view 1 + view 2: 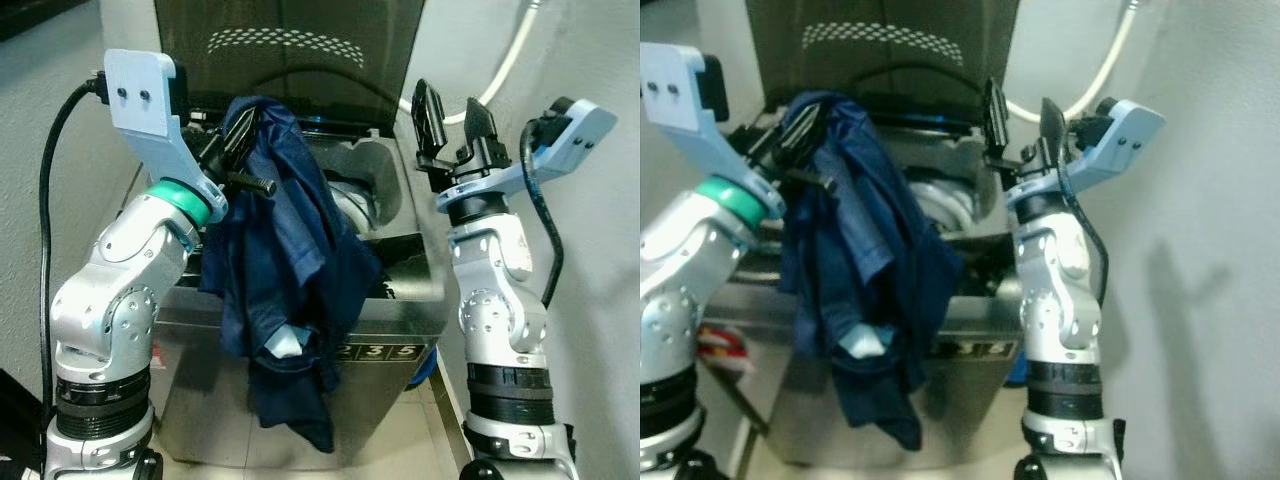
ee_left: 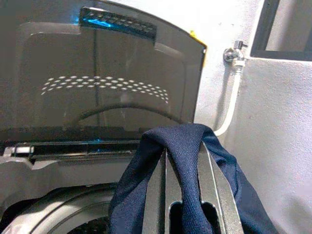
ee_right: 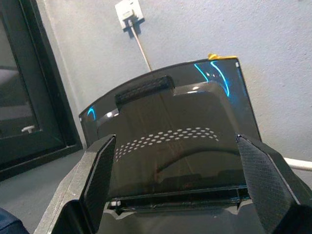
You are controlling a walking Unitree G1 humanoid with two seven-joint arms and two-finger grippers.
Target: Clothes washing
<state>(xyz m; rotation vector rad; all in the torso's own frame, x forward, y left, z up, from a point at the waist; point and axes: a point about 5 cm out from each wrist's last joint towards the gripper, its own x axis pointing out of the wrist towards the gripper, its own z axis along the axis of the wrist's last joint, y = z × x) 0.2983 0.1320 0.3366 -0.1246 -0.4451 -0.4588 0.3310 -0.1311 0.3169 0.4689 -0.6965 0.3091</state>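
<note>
While a dark blue garment (image 1: 285,270) is held up by the left pincer (image 1: 235,150), pinched tight between its fingers, the cloth is seen hanging down over the front of the washing machine (image 1: 400,300). The lid (image 1: 290,50) is already lifted. The right pincer (image 1: 456,125) is spread wide and holds nothing. The garment has yet to be dropped into the drum (image 1: 350,200), so much is left.

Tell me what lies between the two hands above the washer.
The navy garment hanging from the left hand, then the washer's open drum up to the open right hand, seen in both eye views.
</note>
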